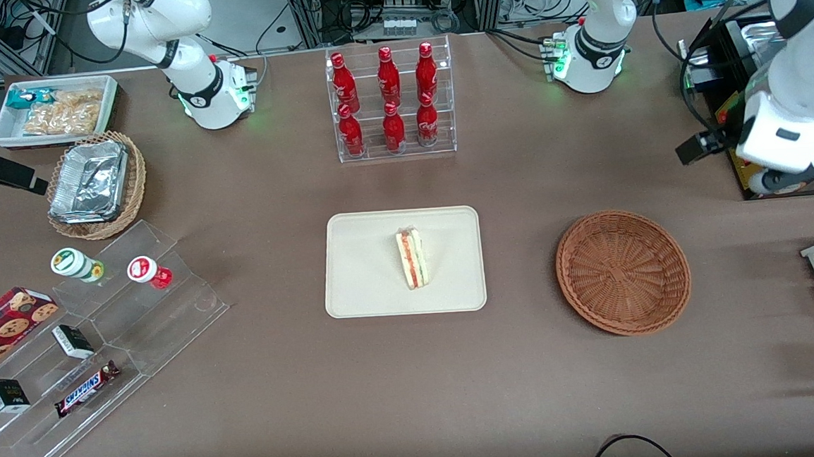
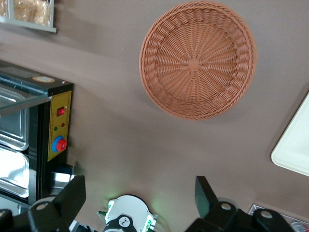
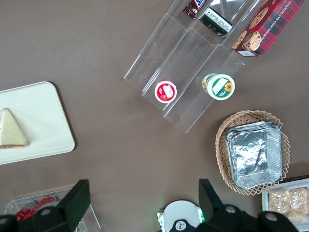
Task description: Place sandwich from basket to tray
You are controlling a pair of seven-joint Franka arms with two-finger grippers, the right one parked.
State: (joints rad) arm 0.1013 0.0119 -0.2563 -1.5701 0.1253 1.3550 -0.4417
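The sandwich (image 1: 412, 258), a pale wedge with red and green filling, lies on the cream tray (image 1: 361, 288) in the middle of the table; the parked arm's wrist view also catches the sandwich (image 3: 10, 130) on the tray (image 3: 46, 113). The reddish-brown basket (image 1: 623, 272) beside the tray, toward the working arm's end, holds nothing. My gripper (image 1: 809, 165) hangs high above the table, farther from the front camera than the basket and apart from it. In the left wrist view the gripper (image 2: 140, 186) is open with bare table between its fingers, looking down on the basket (image 2: 198, 60) and a tray corner (image 2: 297, 150).
A black machine with a red button (image 2: 58, 125) stands by my gripper at the table edge. An acrylic rack of red bottles (image 1: 391, 102) stands farther back than the tray. A tan basket of foil containers (image 1: 93, 184), a stepped acrylic shelf (image 1: 137, 323) and a white snack bin (image 1: 53, 109) sit toward the parked arm's end.
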